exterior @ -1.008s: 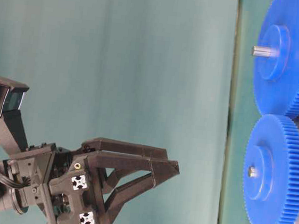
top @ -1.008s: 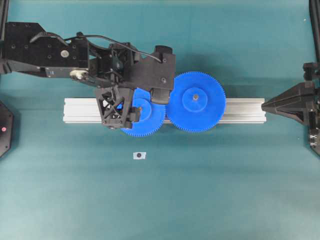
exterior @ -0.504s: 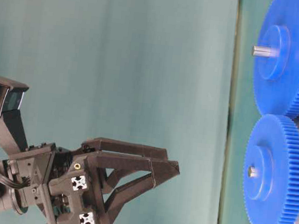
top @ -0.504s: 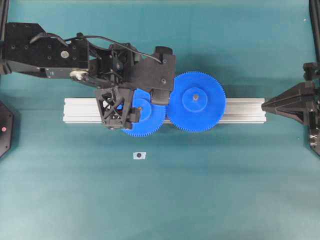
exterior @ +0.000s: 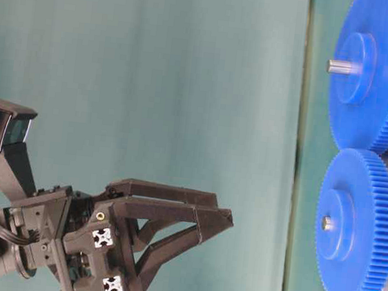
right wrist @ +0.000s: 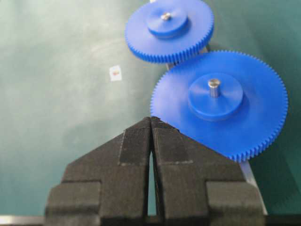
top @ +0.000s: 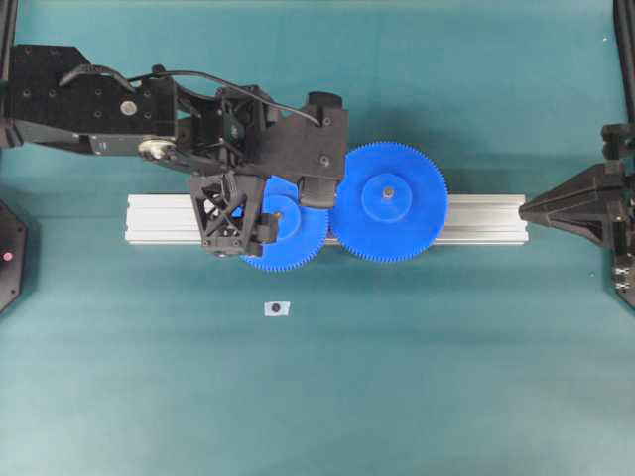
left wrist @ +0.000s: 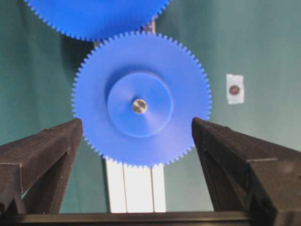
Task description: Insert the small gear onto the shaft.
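Small gear point(left wrist: 141, 99) sits centre of left wrist view, seated on shaft point(left wrist: 139, 106), silver tip showing through hub. Teeth mesh with larger gear point(top: 388, 201) at its right in overhead view; both on aluminium rail point(top: 476, 219) across frame middle. Left gripper point(left wrist: 136, 141) above small gear, fingers point(left wrist: 42, 155) spread wide, gripping nothing. Right gripper point(right wrist: 150, 123) at right edge of overhead view, fingers pressed together, nothing between. Small white tag point(top: 277, 308) on teal table point(top: 417, 377) below rail.

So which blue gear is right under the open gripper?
The small gear, left of the larger blue gear on the rail; the left gripper hangs over it.
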